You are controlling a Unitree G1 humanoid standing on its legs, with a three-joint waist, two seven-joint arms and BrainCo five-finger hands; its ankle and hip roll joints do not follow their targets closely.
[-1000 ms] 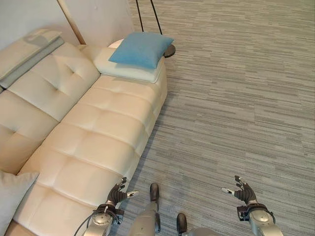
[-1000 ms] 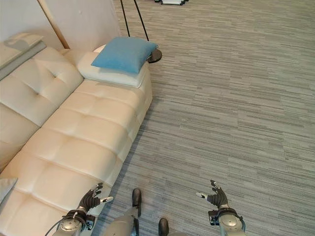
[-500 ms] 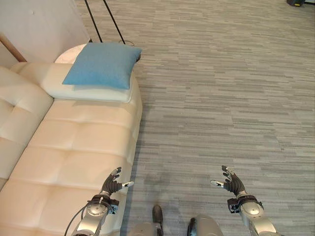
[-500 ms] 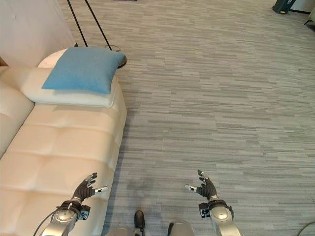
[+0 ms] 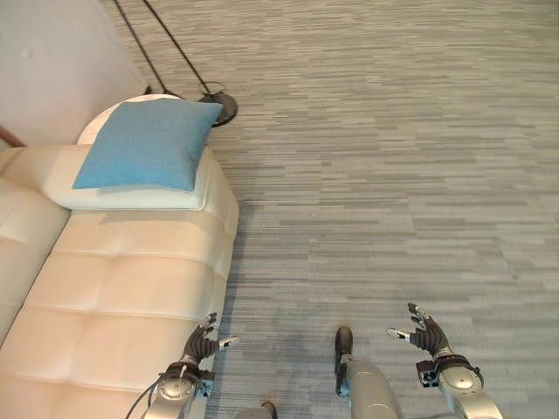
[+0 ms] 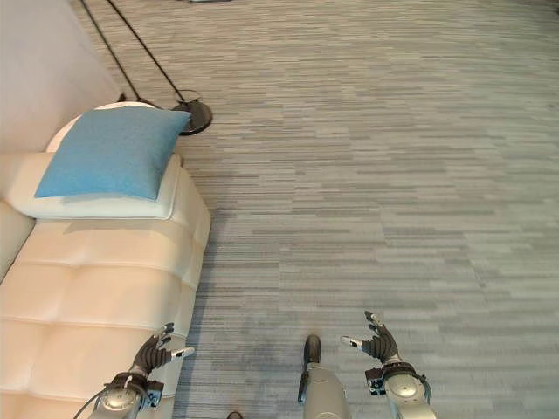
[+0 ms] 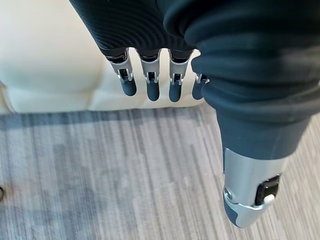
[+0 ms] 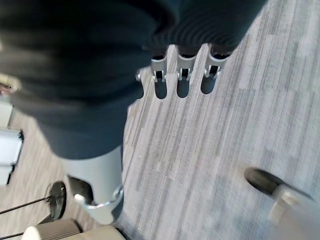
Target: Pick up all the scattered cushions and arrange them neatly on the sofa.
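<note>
At the far end of the sofa (image 5: 131, 271), in the left eye view, we saw a blue cushion (image 5: 144, 144) lying flat on a cream cushion (image 5: 131, 194) that capped the sofa's arm, beside a floor lamp base (image 5: 220, 106). Our left hand (image 5: 199, 346) hung at the sofa's near front edge with fingers loosely spread and holding nothing. Our right hand (image 5: 424, 333) hovered over the carpet (image 5: 393, 175), well away from the sofa, likewise spread and empty. The blue cushion lay well ahead of the left hand along the sofa's length, so we judged the left arm the nearer one. It was close to square, with no clear long axis, and one corner pointed toward the lamp base.

In the right eye view, the layout matched, and we saw no cushion on the carpet.

In the left wrist view, the left hand's fingers (image 7: 151, 82) hung straight over the line where the sofa's front met the carpet, gripping nothing.

In the right wrist view, the right hand's fingers (image 8: 182, 80) hung relaxed above bare carpet, far from the sofa.
</note>
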